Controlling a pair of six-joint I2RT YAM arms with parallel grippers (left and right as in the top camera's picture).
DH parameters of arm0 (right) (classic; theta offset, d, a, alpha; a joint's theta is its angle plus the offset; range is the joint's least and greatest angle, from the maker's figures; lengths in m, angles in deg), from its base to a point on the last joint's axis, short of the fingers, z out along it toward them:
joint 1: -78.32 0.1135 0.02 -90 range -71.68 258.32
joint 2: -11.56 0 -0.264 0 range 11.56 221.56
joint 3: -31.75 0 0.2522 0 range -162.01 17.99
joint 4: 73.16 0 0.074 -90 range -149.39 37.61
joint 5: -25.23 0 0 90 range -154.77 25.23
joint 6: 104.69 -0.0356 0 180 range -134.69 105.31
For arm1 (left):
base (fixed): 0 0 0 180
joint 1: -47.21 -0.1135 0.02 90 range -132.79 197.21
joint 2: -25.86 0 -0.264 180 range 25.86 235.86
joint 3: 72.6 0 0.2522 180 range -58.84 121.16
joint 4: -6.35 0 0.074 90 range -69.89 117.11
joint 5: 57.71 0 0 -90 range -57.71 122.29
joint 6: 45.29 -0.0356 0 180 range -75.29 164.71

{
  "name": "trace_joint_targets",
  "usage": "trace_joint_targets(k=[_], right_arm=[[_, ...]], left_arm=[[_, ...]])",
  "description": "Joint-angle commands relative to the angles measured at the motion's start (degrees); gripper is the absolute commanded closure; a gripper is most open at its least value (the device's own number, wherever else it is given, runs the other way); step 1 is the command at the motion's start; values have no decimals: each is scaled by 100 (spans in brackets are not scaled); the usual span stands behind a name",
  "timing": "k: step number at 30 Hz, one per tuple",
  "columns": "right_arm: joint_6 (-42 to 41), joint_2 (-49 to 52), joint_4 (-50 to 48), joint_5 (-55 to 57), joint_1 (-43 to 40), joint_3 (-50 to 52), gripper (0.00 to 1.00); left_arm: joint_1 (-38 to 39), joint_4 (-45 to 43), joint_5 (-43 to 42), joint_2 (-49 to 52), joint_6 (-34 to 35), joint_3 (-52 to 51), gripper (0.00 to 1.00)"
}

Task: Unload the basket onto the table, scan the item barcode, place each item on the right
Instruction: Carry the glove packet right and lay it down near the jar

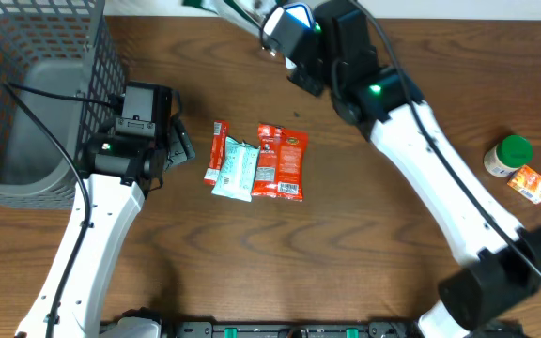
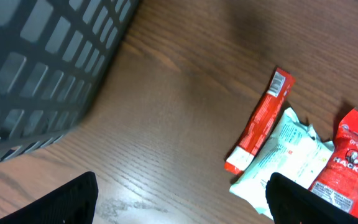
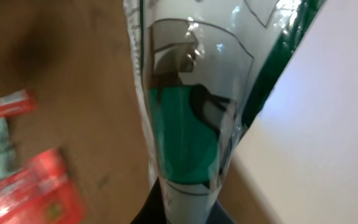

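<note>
Wooden desk [image 1: 364, 244] carrying everything. Grey mesh basket [image 1: 26, 94] sitting at far left corner. Right gripper [image 3: 182, 208] clenching on lower end of green-and-white packet [image 3: 185, 124], holding it up by desk's far edge; barcode not showing. Left gripper [image 2: 182, 180] hanging released, fingers spread wide, between basket and middle cluster. Lying mid-desk, overlapping: red Hacks packet [image 1: 282, 161], pale teal packet [image 1: 236, 171], slim red stick packet [image 1: 218, 150]. Green-capped bottle [image 1: 507, 155] standing at right edge, small orange box [image 1: 530, 183] touching it.
</note>
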Motion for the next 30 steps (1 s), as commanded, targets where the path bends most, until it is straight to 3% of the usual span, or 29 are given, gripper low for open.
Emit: trace_joint_targets(k=[1, 6, 12, 21, 30], right_arm=[[-1335, -586, 1001, -33, -28, -33, 99], [-2159, -765, 2378, -31, -105, -26, 99], [-2433, -723, 2946, -28, -275, 518, 99], [-2881, -723, 2658, -28, -1029, 1744, 99], [-2922, -723, 1292, -28, -2420, 3338, 97]], left_arm=[[-15, 15, 116, 22, -96, -26, 13], [-15, 15, 116, 22, -96, -26, 13], [-15, 15, 116, 22, -96, -26, 13], [-15, 15, 116, 22, -96, -26, 13], [-15, 15, 116, 22, -96, -26, 13]])
